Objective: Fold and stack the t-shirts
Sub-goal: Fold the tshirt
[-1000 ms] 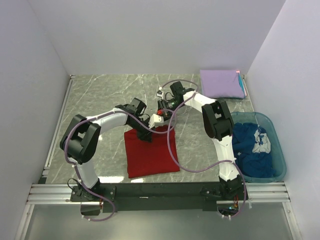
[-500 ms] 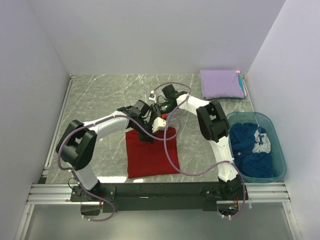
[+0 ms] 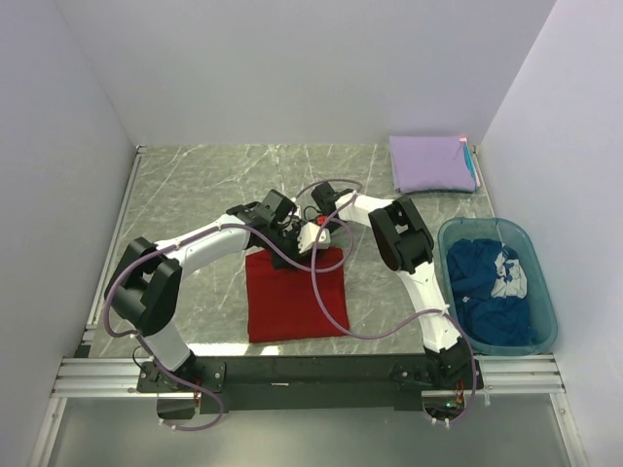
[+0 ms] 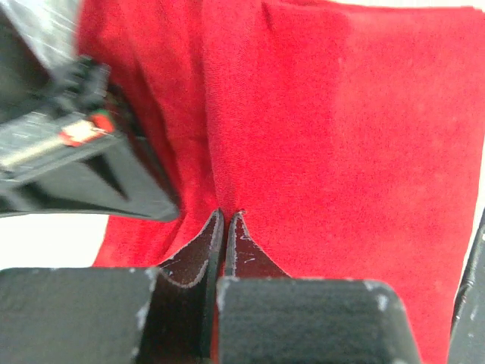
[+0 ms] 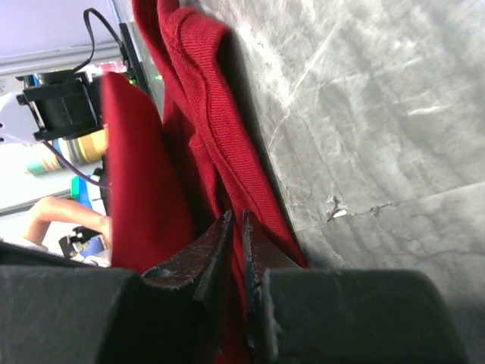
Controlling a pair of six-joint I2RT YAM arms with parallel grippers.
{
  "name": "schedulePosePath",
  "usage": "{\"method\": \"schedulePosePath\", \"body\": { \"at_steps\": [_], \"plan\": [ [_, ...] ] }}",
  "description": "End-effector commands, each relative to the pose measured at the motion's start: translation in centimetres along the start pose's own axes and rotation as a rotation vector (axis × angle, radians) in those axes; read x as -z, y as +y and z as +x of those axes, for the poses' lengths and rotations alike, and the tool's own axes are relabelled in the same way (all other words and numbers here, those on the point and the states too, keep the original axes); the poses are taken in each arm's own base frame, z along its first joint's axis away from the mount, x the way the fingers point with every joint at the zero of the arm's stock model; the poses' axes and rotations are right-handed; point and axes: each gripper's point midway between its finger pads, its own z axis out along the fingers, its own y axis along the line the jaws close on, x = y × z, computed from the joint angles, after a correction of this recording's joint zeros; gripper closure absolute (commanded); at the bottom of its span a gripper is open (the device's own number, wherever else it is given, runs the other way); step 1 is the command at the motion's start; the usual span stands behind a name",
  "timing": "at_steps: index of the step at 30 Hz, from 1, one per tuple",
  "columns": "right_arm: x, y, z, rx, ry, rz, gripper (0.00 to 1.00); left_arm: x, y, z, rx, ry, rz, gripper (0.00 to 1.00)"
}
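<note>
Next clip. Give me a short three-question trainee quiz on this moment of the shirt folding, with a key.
1. True or false: the folded lavender cloth t-shirt lies at the far right corner of the grey marble-pattern table.
2. Where is the dark blue cloth shirt with white print? A. on the lavender t-shirt. B. in the translucent teal plastic tub. C. spread flat between the arms.
3. Name what the left gripper and the right gripper are each shut on.
Key: 1 true; 2 B; 3 the plain bright red cloth t-shirt.
</note>
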Motion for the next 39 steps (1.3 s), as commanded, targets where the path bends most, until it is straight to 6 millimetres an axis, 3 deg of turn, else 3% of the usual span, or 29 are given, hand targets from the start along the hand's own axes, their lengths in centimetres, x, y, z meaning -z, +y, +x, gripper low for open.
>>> {"method": "schedulePosePath", "body": {
  "at_steps": [1,15,25,34,39],
  "plan": [
    [0.2,-0.2,0.3,0.021,0.009,0.006,0.83,2.5,1.9,-3.7,-0.083,-0.07,-0.099,0.99],
    [0.1,0.1,0.7,0.016,0.021,-0.012,0.83,3.0,6.2,-5.3,-0.153,-0.054,-0.195,1.0],
    [0.2,0.2,0.8,0.05,0.022,-0.011,0.82,2.8,9.4,-4.8,-0.157,-0.048,-0.275,0.99],
    [0.3,0.3,0.6,0.054,0.025,-0.017,0.82,4.1,10.4,-6.0,-0.208,-0.112,-0.382,0.99],
    [0.4,0.5,0.5,0.064,0.026,-0.019,0.82,3.4,10.8,-5.2,-0.216,-0.098,-0.393,1.0]
  ]
}}
